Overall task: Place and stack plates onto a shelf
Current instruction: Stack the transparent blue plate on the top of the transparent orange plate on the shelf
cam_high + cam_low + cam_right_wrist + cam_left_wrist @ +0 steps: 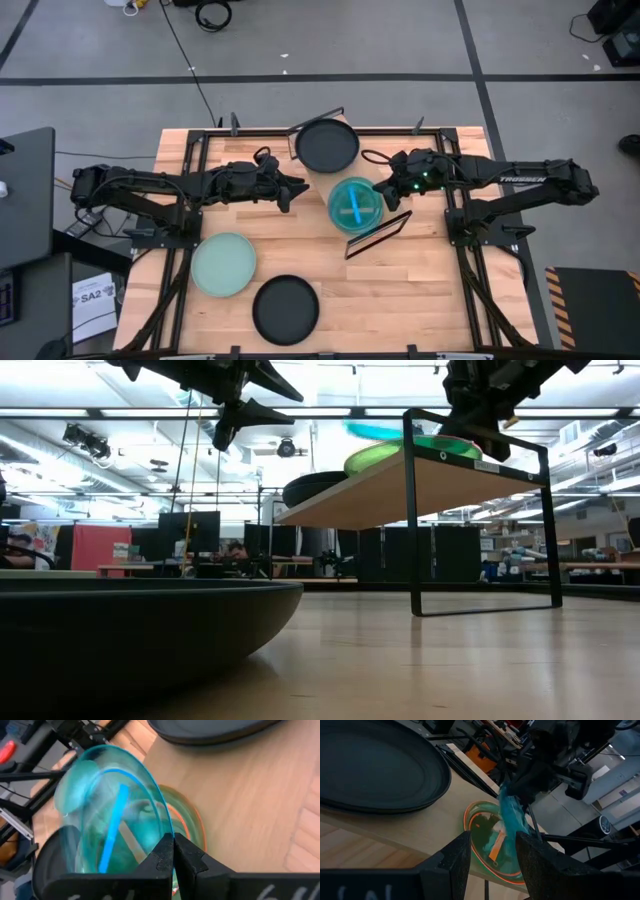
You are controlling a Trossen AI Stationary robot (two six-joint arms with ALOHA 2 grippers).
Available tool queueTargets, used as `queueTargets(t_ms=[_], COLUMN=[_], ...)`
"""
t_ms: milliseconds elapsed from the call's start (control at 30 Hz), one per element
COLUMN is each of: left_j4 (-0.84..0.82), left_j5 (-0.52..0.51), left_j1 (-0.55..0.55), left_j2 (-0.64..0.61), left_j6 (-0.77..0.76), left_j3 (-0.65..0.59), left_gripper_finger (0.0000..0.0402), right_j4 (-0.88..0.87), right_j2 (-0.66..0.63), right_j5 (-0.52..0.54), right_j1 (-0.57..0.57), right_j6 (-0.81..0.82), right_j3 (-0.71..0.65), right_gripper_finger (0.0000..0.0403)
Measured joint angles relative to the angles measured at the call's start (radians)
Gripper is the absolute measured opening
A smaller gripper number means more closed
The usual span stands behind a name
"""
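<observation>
The teal plate (107, 815) was translucent, with a bright blue centre stripe, and it hung tilted in the right gripper (173, 851), whose fingers were clenched on its rim. Directly beneath it, on the shelf (395, 226), lay a bright green plate (492, 842) with an orange rim line and an orange stripe; the teal one was held above it, and whether the two touched could not be told. On the same pale board, beyond the fingers, sat a dark grey plate (326, 145) close to the far wire frame. The board ran at a slant across the counter (420, 290), its black wire frames at both ends, and the stacked plates lay near its nearer end, close to the long edge by the right arm. The left gripper (291, 188) hovered just beside the teal plate on its other side, its fingers (451, 865) released and spread, grasping nothing, with the green plate showing in the gap between them. Well away from both sets of fingers, on the slatted counter, a pale green plate (223, 264) and another black plate (285, 309) lay flat side by side near the front edge. Open wood lay between the shelf and those two plates, and more to the right of the shelf's near end.
</observation>
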Motion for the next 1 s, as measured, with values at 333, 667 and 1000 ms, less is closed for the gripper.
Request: queueTargets(t_ms=[333,667,1000], left_j4=[0.0,0.0,-0.003], left_j5=[0.0,0.0,0.0], left_j1=[0.0,0.0,0.0], left_j2=[0.0,0.0,0.0], left_j6=[0.0,0.0,0.0], left_j3=[0.0,0.0,0.0], left_gripper_finger=[0.0162,0.0162,0.0162], right_j4=[-0.029,-0.029,-0.029], right_j2=[0.0,0.0,0.0], right_j5=[-0.036,-0.036,-0.036], right_j1=[-0.007,-0.007,-0.007], right_j6=[-0.001,-0.003,-0.003], right_j3=[0.0,0.0,0.0], right_gripper_finger=[0.0011,0.0014,0.007])
